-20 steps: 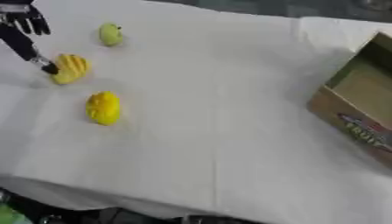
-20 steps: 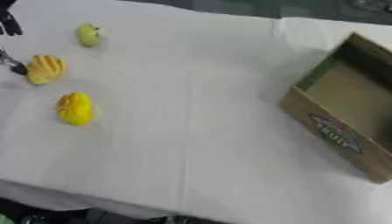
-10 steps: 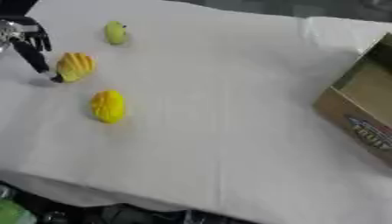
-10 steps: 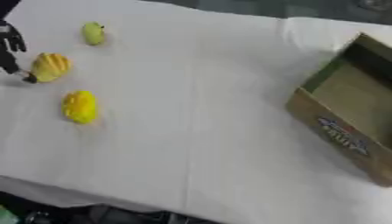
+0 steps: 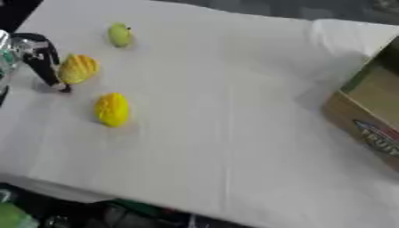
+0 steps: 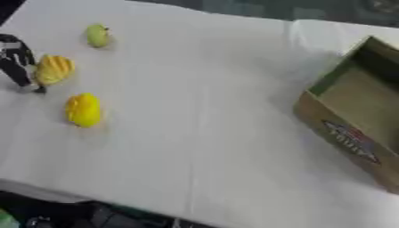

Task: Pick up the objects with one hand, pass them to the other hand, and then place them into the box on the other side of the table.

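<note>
Covering the whole table [image 5: 234, 133] is a white cloth; left hand [image 5: 43, 60] beside the orange-yellow fruit [image 5: 78, 69], can't tell its fingers' state, cardboard box [image 6: 351, 120] far right.

There are three small fruit-like things on the white table [image 5: 234, 111] — one green one [image 5: 119, 34] farthest back, one yellow-orange ridged one [image 5: 78, 68] a bit nearer, and one plain yellow one [image 5: 112, 109] nearest of the three. There is one open cardboard box [image 6: 351, 111] on the right side. One robot hand [image 5: 39, 58] shows — at the left edge, just beside the ridged one.
</note>
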Robot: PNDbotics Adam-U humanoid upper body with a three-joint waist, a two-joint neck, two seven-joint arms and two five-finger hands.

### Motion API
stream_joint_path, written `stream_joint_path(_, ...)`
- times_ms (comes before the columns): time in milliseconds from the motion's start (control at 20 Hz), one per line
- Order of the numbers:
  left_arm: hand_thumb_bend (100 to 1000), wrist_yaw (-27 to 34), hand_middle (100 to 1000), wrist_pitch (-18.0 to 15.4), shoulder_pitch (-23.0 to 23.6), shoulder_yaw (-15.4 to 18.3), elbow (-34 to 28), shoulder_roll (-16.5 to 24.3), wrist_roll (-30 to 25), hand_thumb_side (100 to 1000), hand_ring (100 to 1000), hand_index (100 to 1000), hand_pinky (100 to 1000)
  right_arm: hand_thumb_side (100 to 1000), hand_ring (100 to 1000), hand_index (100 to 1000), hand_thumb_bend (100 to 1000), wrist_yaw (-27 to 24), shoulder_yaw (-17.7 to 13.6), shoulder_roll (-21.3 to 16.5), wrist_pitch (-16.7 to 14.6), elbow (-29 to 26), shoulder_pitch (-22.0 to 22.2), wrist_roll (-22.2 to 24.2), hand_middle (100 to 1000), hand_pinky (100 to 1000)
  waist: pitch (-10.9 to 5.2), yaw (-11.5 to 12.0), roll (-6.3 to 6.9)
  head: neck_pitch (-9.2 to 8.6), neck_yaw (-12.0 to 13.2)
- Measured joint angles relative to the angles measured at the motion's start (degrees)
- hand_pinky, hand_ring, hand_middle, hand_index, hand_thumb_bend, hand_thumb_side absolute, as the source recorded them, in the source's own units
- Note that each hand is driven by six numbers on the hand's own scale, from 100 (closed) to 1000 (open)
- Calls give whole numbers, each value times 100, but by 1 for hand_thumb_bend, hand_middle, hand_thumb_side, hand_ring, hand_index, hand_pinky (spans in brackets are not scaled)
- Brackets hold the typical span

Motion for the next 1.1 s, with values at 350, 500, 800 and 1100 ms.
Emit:
stream_joint_path(350, 482, 157, 640, 298, -83, 30, 18, -144, 145, 260, 730, 701, 766, 369, 834, 824, 390, 5, 6, 50, 4, 6, 2, 7, 794, 859, 30, -27, 1, -3, 28)
stream_joint_path(500, 434, 7, 621, 301, -122, 30, 120, -190, 168, 210, 717, 673, 755, 369, 834, 823, 390, 5, 6, 51, 5, 16, 3, 7, 794, 860, 31, -31, 2, -4, 54)
stream_joint_path(800, 298, -135, 558, 235, -134, 58, 160, -269, 286, 151, 644, 582, 714, 369, 834, 823, 387, 0, 5, 53, 9, 25, 11, 11, 793, 860, 31, -36, 2, -4, 68)
stream_joint_path(1100, 264, 395, 550, 312, 42, 13, -765, -90, 274, 150, 625, 575, 704, 366, 833, 823, 384, -13, 4, 52, 9, 22, 25, 11, 793, 860, 31, -23, 2, -3, 50)
